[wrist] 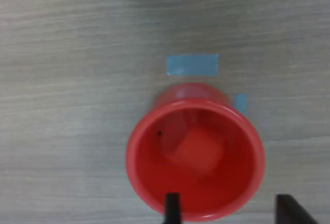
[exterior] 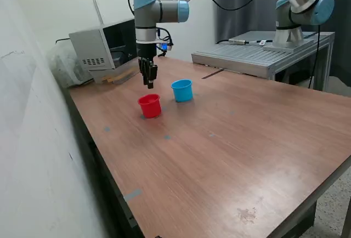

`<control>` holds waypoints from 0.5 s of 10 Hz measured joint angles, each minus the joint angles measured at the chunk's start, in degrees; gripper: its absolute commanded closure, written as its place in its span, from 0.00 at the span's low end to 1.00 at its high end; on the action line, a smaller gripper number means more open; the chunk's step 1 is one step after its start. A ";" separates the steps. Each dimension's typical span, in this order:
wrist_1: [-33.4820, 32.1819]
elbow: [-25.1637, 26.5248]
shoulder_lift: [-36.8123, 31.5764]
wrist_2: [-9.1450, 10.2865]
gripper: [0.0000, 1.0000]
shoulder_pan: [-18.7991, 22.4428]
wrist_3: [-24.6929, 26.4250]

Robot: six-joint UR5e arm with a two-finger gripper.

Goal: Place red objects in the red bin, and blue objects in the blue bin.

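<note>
Red plastic tapered cup (exterior: 149,106) holds red cube (wrist: 197,152). Light-blue plastic cup (exterior: 182,90) just right, contents unseen. Gripper (exterior: 148,80) above red cup, jaws apart, empty. No loose cubes visible on wooden table (exterior: 230,139).

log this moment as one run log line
gripper: above red cup, fingers apart, holding nothing | red cup: red cube inside | blue cup: upright beside it, contents unseen

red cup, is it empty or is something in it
Not empty: the wrist view looks into the upright red cup and shows a red cube on its bottom.
</note>
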 measured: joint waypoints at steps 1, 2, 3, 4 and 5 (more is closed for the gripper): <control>0.00 0.05 0.00 -0.01 0.00 -0.13 -0.01; -0.01 0.08 0.00 -0.02 0.00 -0.20 -0.01; 0.10 0.16 -0.17 -0.09 0.00 -0.19 -0.03; 0.34 0.40 -1.04 -0.22 0.00 0.05 -0.08; 0.98 1.37 -3.22 -0.47 0.00 0.53 -0.10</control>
